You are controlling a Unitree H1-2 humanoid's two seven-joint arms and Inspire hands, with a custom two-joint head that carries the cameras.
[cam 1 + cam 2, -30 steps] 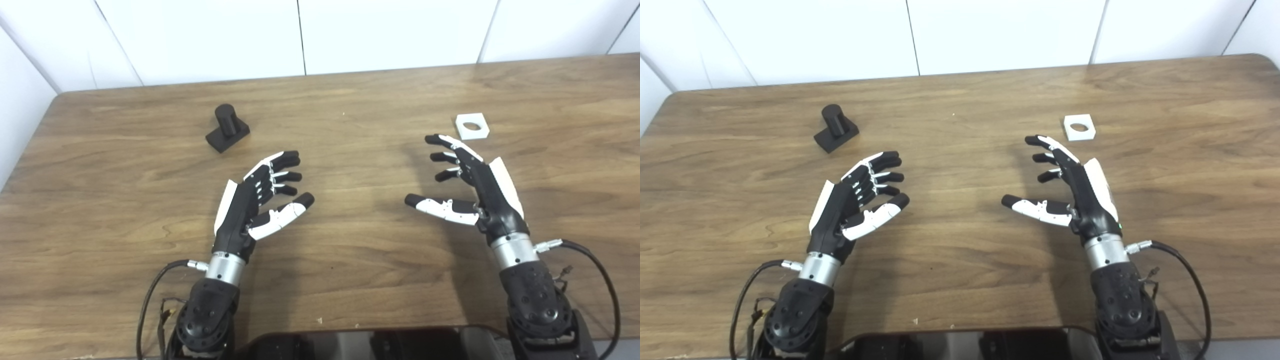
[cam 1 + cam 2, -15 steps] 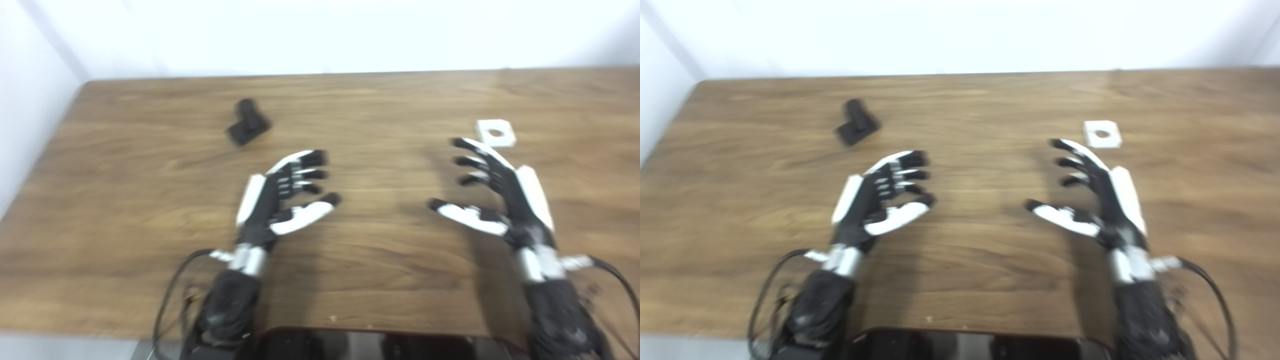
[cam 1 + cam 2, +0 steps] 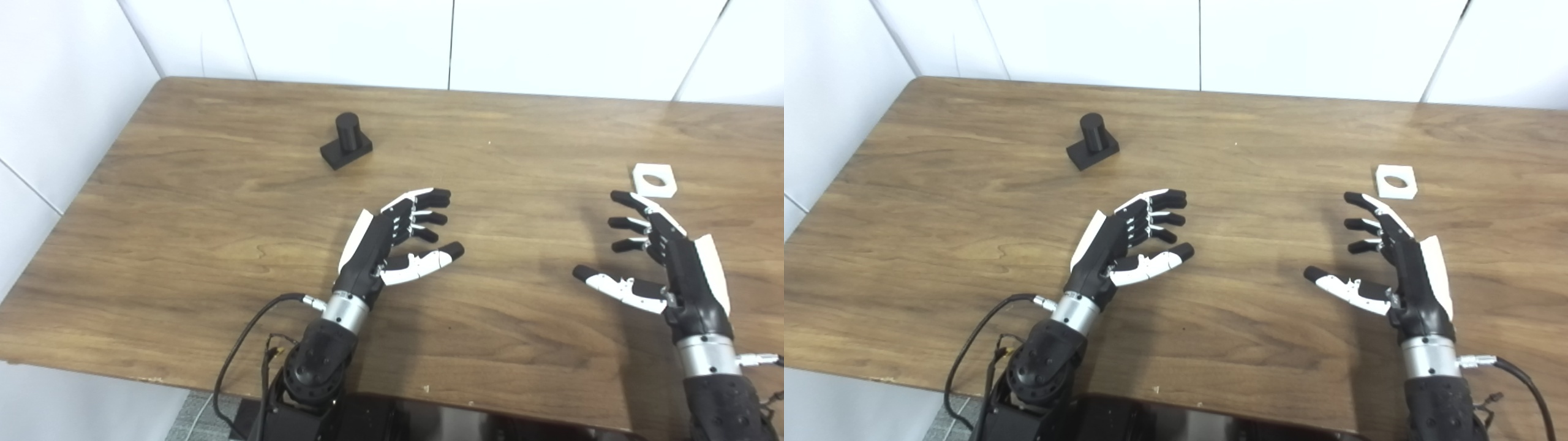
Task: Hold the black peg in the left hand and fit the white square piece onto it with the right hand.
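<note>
Bare wooden table (image 3: 202,202) lies between the left hand (image 3: 392,245) and the black peg (image 3: 346,142). The white square piece (image 3: 654,180) sits just beyond the right hand (image 3: 664,260), unobstructed.

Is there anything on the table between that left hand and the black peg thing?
No. Between the left hand and the black peg there is only bare wooden table, in both views.

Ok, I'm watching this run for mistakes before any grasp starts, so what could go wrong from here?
The black peg stands far from the left robot hand, which is open; a sideways approach might tip it off its base. The white square piece lies flat on the table just beyond the open right robot hand, so its fingers may push it away instead of lifting it.
</note>
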